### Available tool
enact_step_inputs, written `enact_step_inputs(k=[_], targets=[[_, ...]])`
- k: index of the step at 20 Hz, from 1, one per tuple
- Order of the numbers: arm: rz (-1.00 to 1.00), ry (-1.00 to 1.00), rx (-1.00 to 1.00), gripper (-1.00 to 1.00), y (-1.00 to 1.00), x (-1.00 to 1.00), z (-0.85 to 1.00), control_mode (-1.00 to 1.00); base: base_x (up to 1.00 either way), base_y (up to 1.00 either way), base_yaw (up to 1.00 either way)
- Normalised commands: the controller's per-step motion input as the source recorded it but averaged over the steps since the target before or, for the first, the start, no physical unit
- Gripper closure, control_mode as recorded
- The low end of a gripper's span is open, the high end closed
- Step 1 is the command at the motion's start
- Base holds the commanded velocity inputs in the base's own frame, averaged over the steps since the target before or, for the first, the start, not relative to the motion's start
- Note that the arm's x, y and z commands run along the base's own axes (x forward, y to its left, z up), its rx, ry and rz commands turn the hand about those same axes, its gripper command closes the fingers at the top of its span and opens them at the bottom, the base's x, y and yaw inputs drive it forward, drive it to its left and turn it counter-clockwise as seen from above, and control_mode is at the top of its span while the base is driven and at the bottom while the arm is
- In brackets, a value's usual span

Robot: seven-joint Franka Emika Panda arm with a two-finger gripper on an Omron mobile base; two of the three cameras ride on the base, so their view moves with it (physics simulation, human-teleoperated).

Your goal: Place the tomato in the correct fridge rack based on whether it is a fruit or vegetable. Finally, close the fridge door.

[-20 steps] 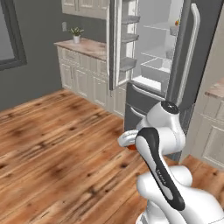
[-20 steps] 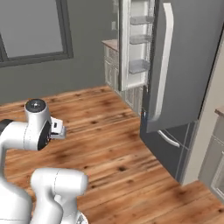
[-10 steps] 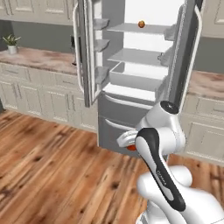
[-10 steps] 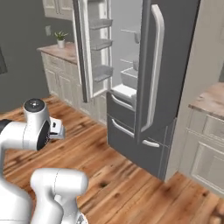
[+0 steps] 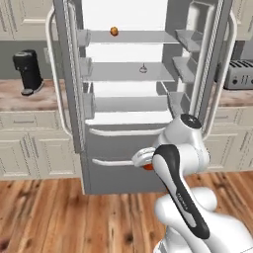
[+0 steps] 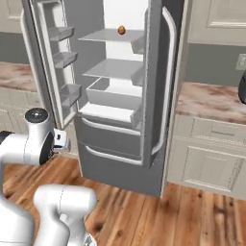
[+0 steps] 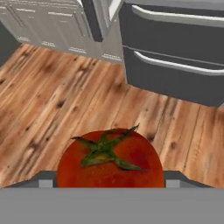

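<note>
Pincer closed on tomato, held low before fridge drawers; both doors open; orange fruit on top shelf.

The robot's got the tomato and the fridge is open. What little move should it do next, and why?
Probably lift the tomato up toward the open fridge. The gripper holds it low, facing the floor by the bottom drawers, while the shelves sit higher; an orange fruit rests on the top one.
</note>
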Motion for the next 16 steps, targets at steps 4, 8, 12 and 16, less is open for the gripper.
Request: enact_step_inputs(k=[4, 8, 12, 16], targets=[[0.0, 0.0, 0.0, 1.0, 0.0, 0.0, 0.0, 1.0, 0.59, 0.33, -0.39], [0.0, 0.0, 0.0, 1.0, 0.0, 0.0, 0.0, 1.0, 0.28, 0.34, -0.2], [0.0, 0.0, 0.0, 1.0, 0.0, 0.0, 0.0, 1.0, 0.27, 0.57, -0.27], [0.0, 0.0, 0.0, 1.0, 0.0, 0.0, 0.0, 1.0, 0.46, 0.65, -0.32]])
